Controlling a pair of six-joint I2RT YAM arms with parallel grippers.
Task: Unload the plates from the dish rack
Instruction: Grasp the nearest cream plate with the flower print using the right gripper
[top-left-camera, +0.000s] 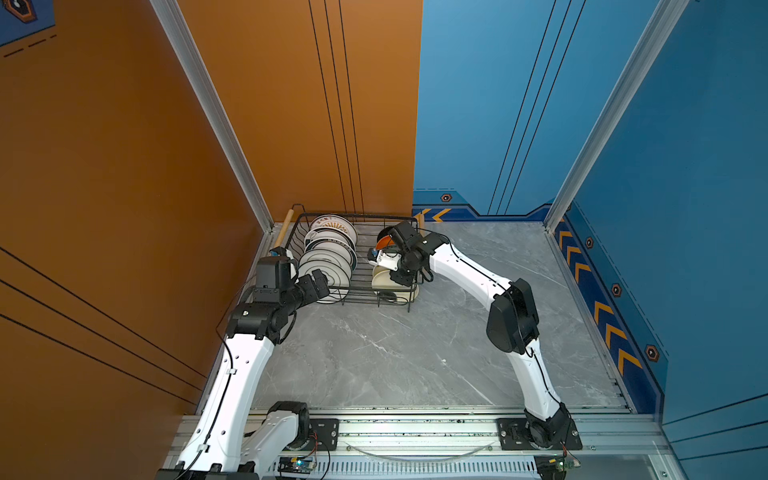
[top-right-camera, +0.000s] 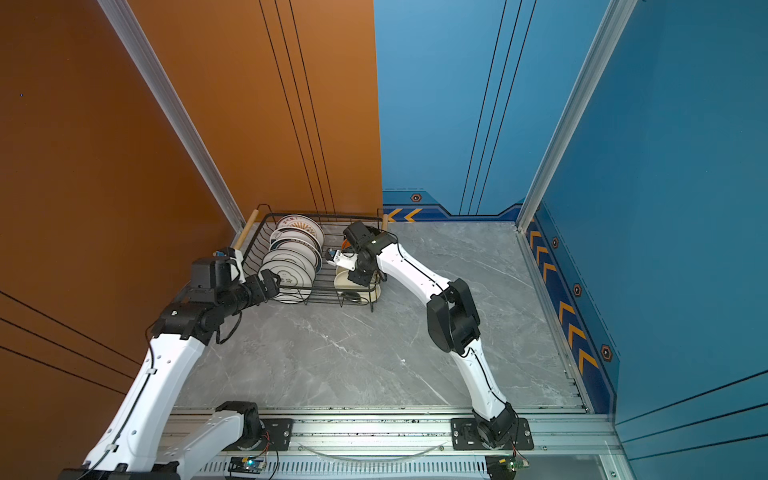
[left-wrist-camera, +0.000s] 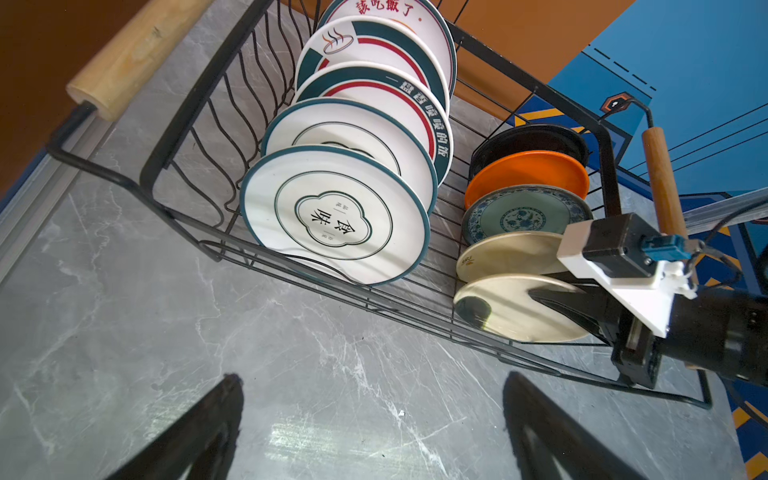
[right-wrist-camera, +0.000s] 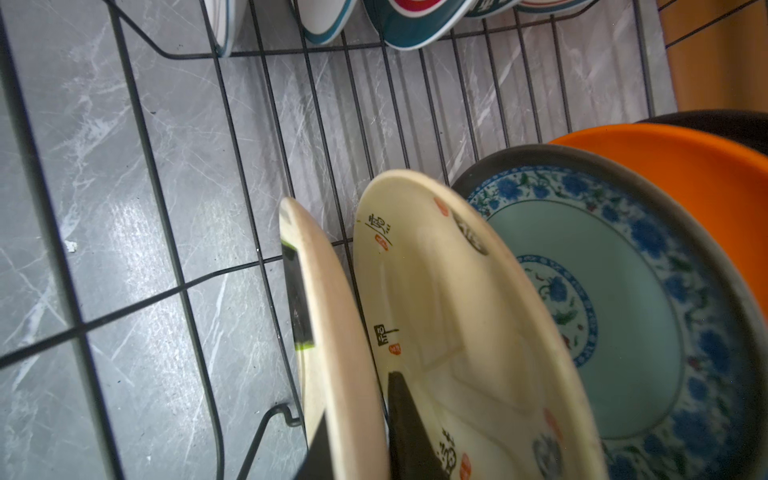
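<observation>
- right gripper (right-wrist-camera: 357, 415) clamps shut on the front cream plate (right-wrist-camera: 336, 332), one finger on each face, at the lower right corner of the dish rack (top-left-camera: 361, 216) as a top view shows it.
- left gripper (left-wrist-camera: 370, 395) hangs wide open and empty over the grey marble table (top-left-camera: 415, 353), just at the rack's lower left corner in both top views.
- the rack sits a little left of centre in both top views, below the orange wall (top-left-camera: 291, 124), with a light wooden handle (left-wrist-camera: 137, 50) at each end.
- ten plates stand on edge inside it, in two rows.
- left row: five white plates with teal rims (left-wrist-camera: 332, 216), leaning one behind another.
- right row, from lower frame upward in the top views: the gripped cream plate, a second cream plate (right-wrist-camera: 457, 311) with red and black marks, a blue floral plate (right-wrist-camera: 623, 311), an orange plate (right-wrist-camera: 685, 174) and a black plate (left-wrist-camera: 532, 137).
- whether the gripped plate's lower edge rests on the wires cannot be told.
</observation>
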